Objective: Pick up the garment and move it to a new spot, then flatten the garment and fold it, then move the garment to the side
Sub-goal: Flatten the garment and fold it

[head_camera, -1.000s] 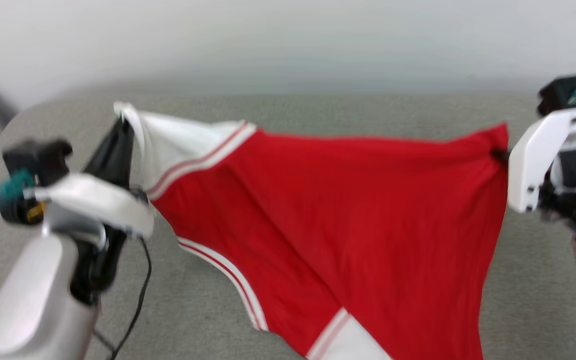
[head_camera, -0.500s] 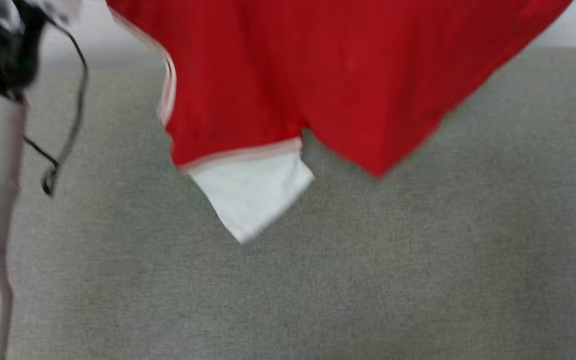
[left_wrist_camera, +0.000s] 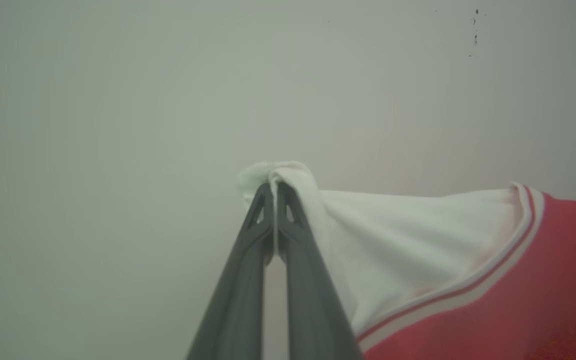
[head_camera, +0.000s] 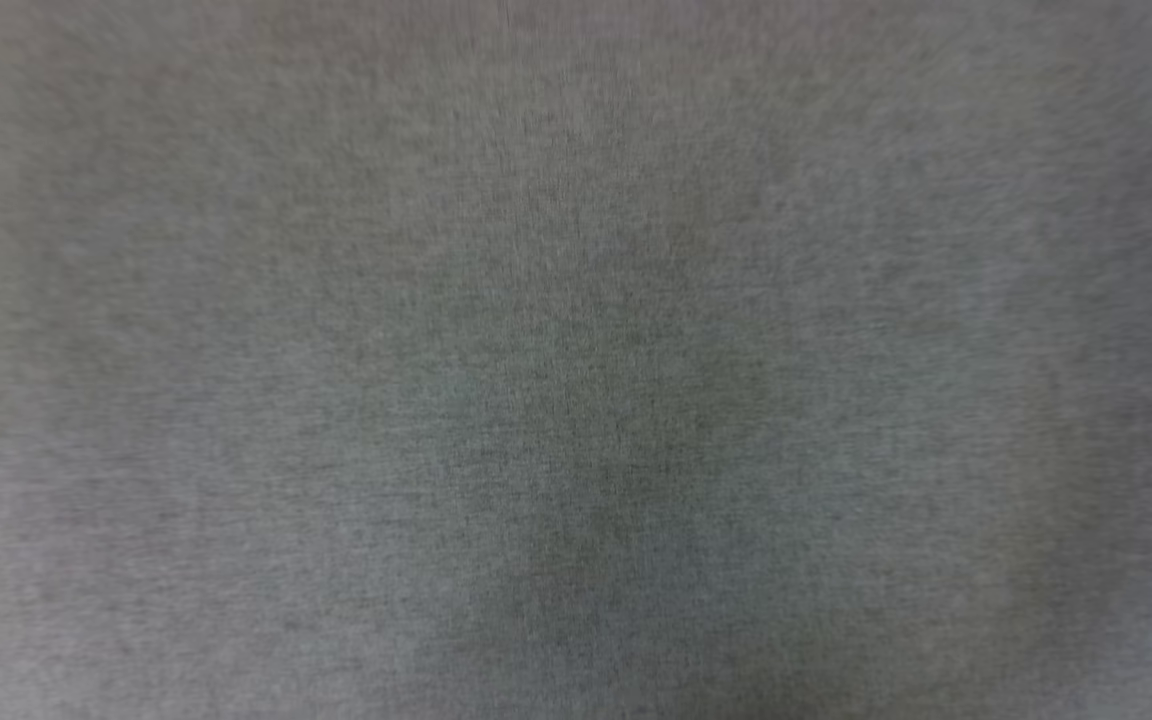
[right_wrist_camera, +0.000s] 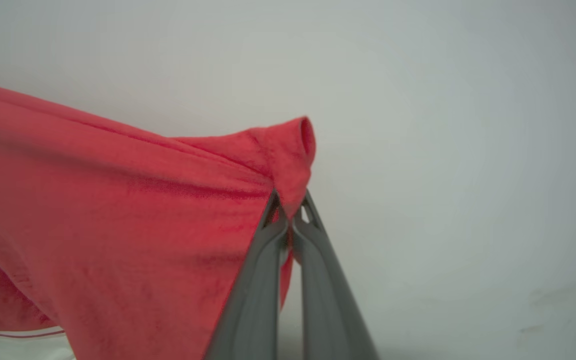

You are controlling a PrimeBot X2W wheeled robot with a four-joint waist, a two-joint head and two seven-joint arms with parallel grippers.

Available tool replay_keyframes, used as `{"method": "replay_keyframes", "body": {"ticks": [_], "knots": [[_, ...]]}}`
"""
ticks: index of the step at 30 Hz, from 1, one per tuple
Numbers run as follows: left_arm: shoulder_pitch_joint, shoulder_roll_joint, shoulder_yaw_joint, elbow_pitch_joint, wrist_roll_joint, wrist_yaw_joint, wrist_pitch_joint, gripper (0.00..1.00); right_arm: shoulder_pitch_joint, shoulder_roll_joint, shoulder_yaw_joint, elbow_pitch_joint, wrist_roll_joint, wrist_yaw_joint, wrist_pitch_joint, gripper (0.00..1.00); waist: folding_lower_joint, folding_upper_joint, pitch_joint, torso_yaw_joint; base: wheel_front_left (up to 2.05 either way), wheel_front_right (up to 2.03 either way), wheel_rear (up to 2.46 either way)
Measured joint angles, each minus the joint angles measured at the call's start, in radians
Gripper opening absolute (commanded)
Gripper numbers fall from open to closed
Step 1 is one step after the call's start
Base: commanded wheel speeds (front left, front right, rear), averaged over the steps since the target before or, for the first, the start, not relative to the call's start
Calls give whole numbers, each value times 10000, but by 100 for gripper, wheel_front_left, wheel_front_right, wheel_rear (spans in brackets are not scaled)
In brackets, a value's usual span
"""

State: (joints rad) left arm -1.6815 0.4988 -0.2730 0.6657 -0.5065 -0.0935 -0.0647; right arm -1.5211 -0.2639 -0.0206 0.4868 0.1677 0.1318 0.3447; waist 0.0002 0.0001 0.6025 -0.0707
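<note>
The garment [left_wrist_camera: 493, 280] is a red shirt with white sleeves and red-and-white striped trim, held up in the air and stretched between both arms. My left gripper [left_wrist_camera: 274, 187] is shut on the tip of a white sleeve, seen against a pale wall. In the right wrist view the garment [right_wrist_camera: 118, 210] hangs to the left as a wide red sheet, and my right gripper [right_wrist_camera: 290, 202] is shut on a bunched red corner of it. Any print on the chest is hidden.
The head view looks straight down on a blurred grey fabric surface [head_camera: 576, 360]. A plain pale wall [left_wrist_camera: 168, 100] stands behind both grippers, with a few dark specks at its upper right in the left wrist view.
The head camera has tilted down, so the garment and both arms slid up and out of its picture, leaving grey fabric. Both grips on the garment appear unchanged.
</note>
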Motion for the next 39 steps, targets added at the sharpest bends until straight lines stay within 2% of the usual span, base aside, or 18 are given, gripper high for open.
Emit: {"method": "replay_keyframes", "body": {"ticks": [10,15,19,26,33,35,39], "knots": [[-22,-50,167,1106,-491,-173,-627,0,-909,-13,1106,1921,449,0,-1206,0,1,0,1575,48,0,0,0],[612,-173,188,1724,-963,-295,-1035,0,-842,-199,1883,2669,909,0,-1630,0,1,0,1489,184,0,0,0],[1519,-242,173,1996,-1404,-360,-1338,0,-159,-389,2594,3037,1402,0,-1919,0,1,-1,1102,285,0,0,0],[4906,-282,219,1584,-2775,-389,-1730,0,2540,-807,3425,3154,2470,10,-1779,0,-1,-1,-195,417,0,0,0],[9357,-447,282,474,-3731,-399,-1795,0,6490,-1444,3484,1971,3162,65,-886,0,-2,-1,-2108,616,0,0,0],[10544,-493,226,13,-3847,-153,-1712,0,7650,-1586,3279,1430,3248,69,-610,0,-4,-1,-2691,680,0,0,0],[12994,-487,25,-1356,-3939,627,-1227,0,10085,-1697,2633,251,3260,77,111,0,-5,0,-3831,809,0,0,0]]}}
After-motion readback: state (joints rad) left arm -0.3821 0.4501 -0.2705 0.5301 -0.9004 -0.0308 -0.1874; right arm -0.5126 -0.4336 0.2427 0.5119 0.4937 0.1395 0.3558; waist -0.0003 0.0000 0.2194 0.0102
